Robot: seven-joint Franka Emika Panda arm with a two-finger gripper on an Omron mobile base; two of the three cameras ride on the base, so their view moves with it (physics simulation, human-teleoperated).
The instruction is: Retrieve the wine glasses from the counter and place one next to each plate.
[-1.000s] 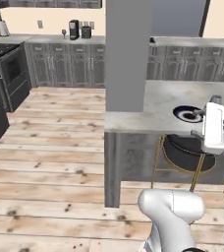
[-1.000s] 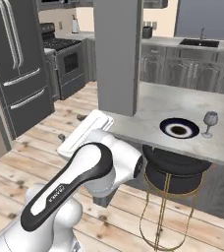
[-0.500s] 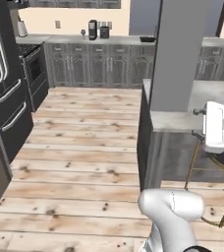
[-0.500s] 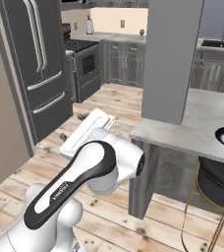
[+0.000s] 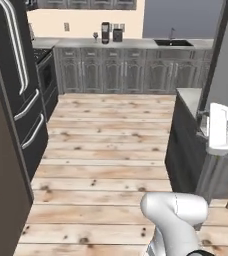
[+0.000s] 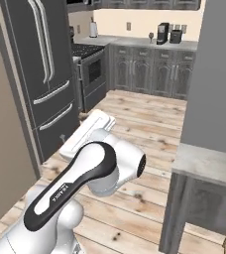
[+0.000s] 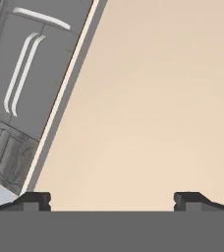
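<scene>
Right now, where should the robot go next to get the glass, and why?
Probably drive forward across the wooden floor toward the far counter. A small wine glass stands there beside the coffee machine, too far for the arm to reach. The gripper is open and holds nothing, so it is ready to pick the glass up once the base is close.

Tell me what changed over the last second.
The base slid left past the island, so both base views shifted: the navy plate and the glass set beside it left the frame, and the far marbled counter with a small stemmed wine glass beside the dark coffee machine now lies ahead. Nothing was grasped or released. The two-finger tool stayed open and empty, the arm folded as before.
</scene>
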